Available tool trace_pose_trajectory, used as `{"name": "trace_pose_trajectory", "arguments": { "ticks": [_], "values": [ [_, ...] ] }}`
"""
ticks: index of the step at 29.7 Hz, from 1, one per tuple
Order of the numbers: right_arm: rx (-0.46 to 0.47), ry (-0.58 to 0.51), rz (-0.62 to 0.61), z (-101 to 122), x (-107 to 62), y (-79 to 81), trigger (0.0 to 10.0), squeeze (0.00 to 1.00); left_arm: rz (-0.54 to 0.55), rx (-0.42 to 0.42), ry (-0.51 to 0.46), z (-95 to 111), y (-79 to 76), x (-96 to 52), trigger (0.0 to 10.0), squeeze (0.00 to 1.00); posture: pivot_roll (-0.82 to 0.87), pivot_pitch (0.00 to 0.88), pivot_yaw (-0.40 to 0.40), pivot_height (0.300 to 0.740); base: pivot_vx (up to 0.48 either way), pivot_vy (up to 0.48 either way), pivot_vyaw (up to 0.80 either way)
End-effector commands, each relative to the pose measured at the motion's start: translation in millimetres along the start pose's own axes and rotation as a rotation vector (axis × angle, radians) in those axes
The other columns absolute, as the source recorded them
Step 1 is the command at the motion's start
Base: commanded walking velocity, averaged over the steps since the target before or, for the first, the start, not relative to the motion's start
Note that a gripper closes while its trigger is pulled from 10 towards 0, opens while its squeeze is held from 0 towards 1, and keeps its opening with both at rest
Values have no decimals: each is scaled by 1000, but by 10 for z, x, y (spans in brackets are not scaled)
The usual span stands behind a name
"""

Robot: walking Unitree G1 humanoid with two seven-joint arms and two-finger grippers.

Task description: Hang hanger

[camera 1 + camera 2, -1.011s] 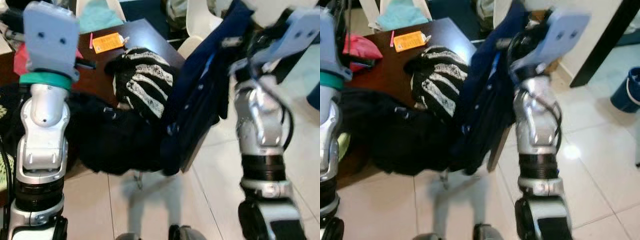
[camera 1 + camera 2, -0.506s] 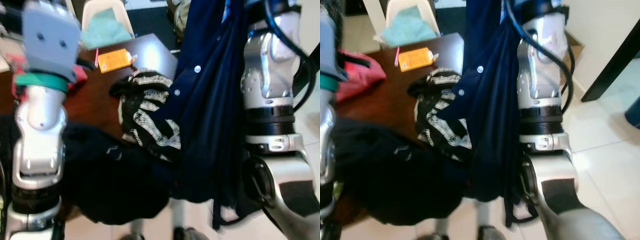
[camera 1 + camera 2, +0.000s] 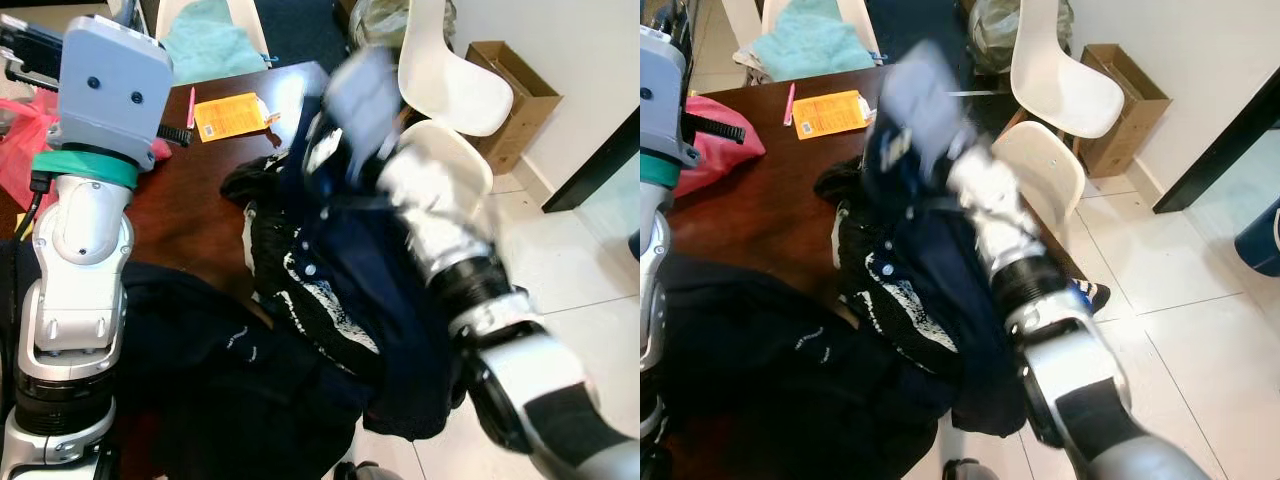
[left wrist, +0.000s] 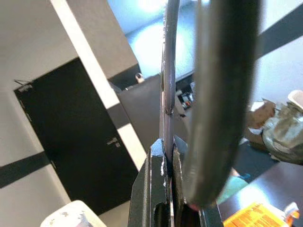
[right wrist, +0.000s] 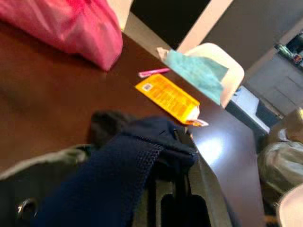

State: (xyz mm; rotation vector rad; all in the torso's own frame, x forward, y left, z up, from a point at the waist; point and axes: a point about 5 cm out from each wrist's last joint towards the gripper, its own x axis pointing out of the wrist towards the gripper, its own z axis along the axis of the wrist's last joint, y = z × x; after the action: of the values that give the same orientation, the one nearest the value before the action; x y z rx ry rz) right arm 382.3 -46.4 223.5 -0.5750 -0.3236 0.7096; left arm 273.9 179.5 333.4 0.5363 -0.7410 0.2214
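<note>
My right arm stretches forward and down across the dark wooden surface, blurred, with its wrist over the heap of clothes. My right claw is closed on the navy shirt, whose collar bunches between my black fingers; the rest of the shirt drapes over the black-and-white patterned garment and the black clothing at the surface's near edge. I cannot make out the hanger itself inside the shirt. My left arm stands upright on the left, raised high, and its left claw is pinched shut on a thin pale rod. An orange packet, a pink bag and white chairs lie beyond.
</note>
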Motion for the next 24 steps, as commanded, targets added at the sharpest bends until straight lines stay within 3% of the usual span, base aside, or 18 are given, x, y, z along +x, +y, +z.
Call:
{"name": "trace_pose_trajectory", "arguments": {
  "ticks": [1, 2, 3, 5, 6, 8, 11, 12, 13, 14, 15, 16, 18, 24],
  "values": [
    [-81, 113, 66, -176, -59, 34, 10000, 0, 12, 3, -11, 32, 17, -23, 10000, 0, 128, 31, 4, 740, 0, 0, 0],
    [-81, 113, 66, -176, -59, 34, 10000, 0, 12, 3, -11, 32, 17, -23, 10000, 0, 128, 31, 4, 740, 0, 0, 0],
    [-145, 204, 121, -334, -137, 61, 10000, 0, 13, 3, -10, 32, 19, -29, 10000, 0, 123, 33, 3, 740, 0, 0, 0],
    [-145, 204, 121, -334, -137, 61, 10000, 0, 13, 3, -10, 32, 19, -29, 10000, 0, 123, 33, 3, 740, 0, 0, 0],
    [-173, 269, 158, -420, -227, -20, 10000, 1000, 12, -2, -11, 35, 17, -32, 10000, 0, 116, 38, 2, 740, 0, 0, 0],
    [-165, 294, 154, -421, -314, -224, 10000, 1000, 10, -6, -10, 36, 7, -39, 10000, 0, 116, 39, 2, 740, 0, 0, 0],
    [-163, 290, 153, -403, -323, -279, 10000, 1000, 9, -7, -10, 35, 4, -41, 10000, 0, 116, 39, 2, 740, 0, 0, 0],
    [16, 157, 219, -197, -391, -414, 10000, 1000, 9, -9, -8, 34, 0, -46, 10000, 0, 114, 41, -5, 740, 0, 0, 0],
    [16, 157, 219, -197, -391, -414, 10000, 1000, 9, -9, -8, 34, 0, -46, 10000, 0, 114, 41, -5, 740, 0, 0, 0],
    [181, 11, 272, -2, -455, -498, 10000, 1000, 9, -9, -6, 34, 2, -54, 10000, 0, 116, 42, -9, 740, 0, 0, 0],
    [279, -105, 322, 139, -518, -548, 10000, 1000, 9, -8, -6, 34, 3, -59, 10000, 0, 116, 42, -10, 740, 0, 0, 0],
    [279, -105, 322, 139, -518, -548, 10000, 1000, 9, -8, -6, 34, 3, -59, 10000, 0, 116, 42, -10, 740, 0, 0, 0],
    [526, -378, 378, 454, -730, -681, 10000, 1000, 11, -7, 1, 25, 16, -79, 10000, 0, 116, 43, -12, 740, 0, 0, 0],
    [549, -403, 386, 484, -757, -695, 10000, 1000, 11, -7, 2, 23, 18, -82, 10000, 0, 116, 43, -12, 740, 0, 0, 0]
  ]
}}
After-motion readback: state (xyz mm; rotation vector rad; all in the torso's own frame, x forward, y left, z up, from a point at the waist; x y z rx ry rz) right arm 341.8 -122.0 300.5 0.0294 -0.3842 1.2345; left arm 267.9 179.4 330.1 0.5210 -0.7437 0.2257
